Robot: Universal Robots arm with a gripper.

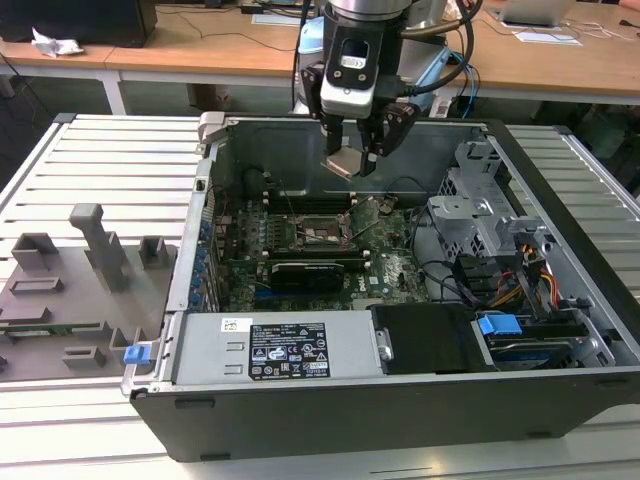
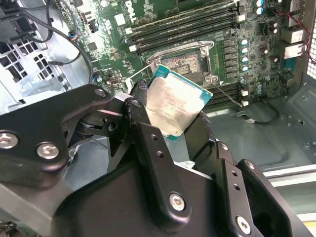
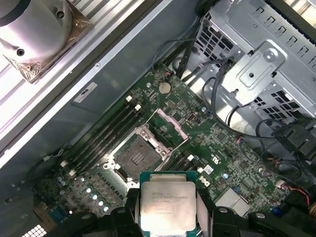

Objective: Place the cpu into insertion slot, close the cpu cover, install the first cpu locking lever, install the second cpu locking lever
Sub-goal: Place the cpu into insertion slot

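What worries me from here is the tilt. The cpu [image 2: 175, 106] sits canted between the fingers [image 2: 148, 143]. If it meets the insertion slot [image 2: 186, 63] at that angle, I judge a corner could dig into the contact field, or the chip could land off its keys. The hold is on two opposite edges only, so a brush against the raised cpu cover [image 3: 172, 124] might twist the chip or slide it out. The fingers are closed to just the chip's width and clamped on those edges, with the metal top facing both wrist cameras. In the exterior view the chip hangs at the fingertips above the open computer case [image 1: 300, 400], well clear of the motherboard [image 1: 395, 265]. The slot lies below and ahead of the fingertips, open and bare, and its cover stands swung up beyond it.
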